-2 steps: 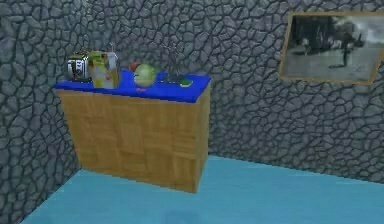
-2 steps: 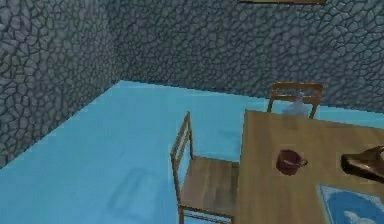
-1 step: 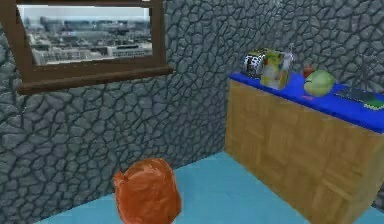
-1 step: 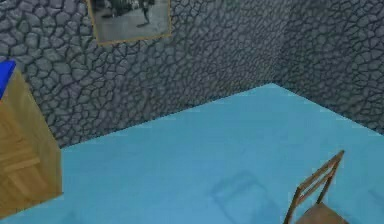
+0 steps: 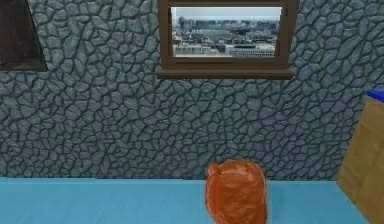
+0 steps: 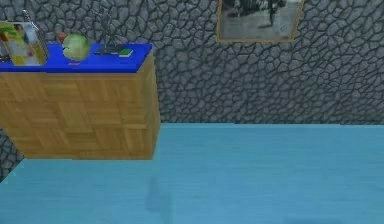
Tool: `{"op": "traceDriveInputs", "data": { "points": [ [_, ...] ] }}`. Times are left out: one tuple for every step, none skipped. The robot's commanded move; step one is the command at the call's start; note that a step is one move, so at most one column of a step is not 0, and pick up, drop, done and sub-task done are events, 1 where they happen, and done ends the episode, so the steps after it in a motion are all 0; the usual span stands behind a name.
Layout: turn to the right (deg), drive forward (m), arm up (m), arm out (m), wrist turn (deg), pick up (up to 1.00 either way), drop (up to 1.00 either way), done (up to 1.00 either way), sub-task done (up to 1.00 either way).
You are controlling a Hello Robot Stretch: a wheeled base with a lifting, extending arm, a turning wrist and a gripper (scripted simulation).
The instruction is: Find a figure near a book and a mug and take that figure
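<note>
Desk (image 6: 90, 105) with small items, upper left of arm side view

Tool: state cannot be told from these frames.

Arm side view: the wood-sided desk with a blue top stands on the blue floor (image 6: 250, 170) against the stone wall (image 6: 200, 80). On the top, from the frame's left:
- an upright book-like item (image 6: 18, 44) in yellow, white and green, at the far left edge
- a round pale yellow-green object (image 6: 76, 46) just beside it
- a thin grey upright thing on a dark base, with a small green book beside it, near the desk's right end

The thin grey upright thing is the figure. A framed picture (image 6: 259, 20) hangs at upper right.

Forward view:
- a window (image 5: 227, 32) with a city scene, upper middle of the stone wall
- a dark frame (image 5: 20, 35) at upper left
- a rounded orange-red object (image 5: 236, 192) at bottom centre on the floor
- a wood-sided piece with a blue top corner (image 5: 368, 160) at the right edge
</note>
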Motion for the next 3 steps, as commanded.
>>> {"op": "traceDriveInputs", "data": {
  "points": [
    [0.0, 0.20, 0.00, 0.00, 0.0, 0.00, 0.00, 0.00, 0.00],
    [45.0, 0.00, 0.00, 0.00, 0.0, 0.00, 0.00, 0.00, 0.00],
    [27.0, 0.00, 0.00, 0.00, 0.0, 0.00, 0.00, 0.00, 0.00]
  ]
}}
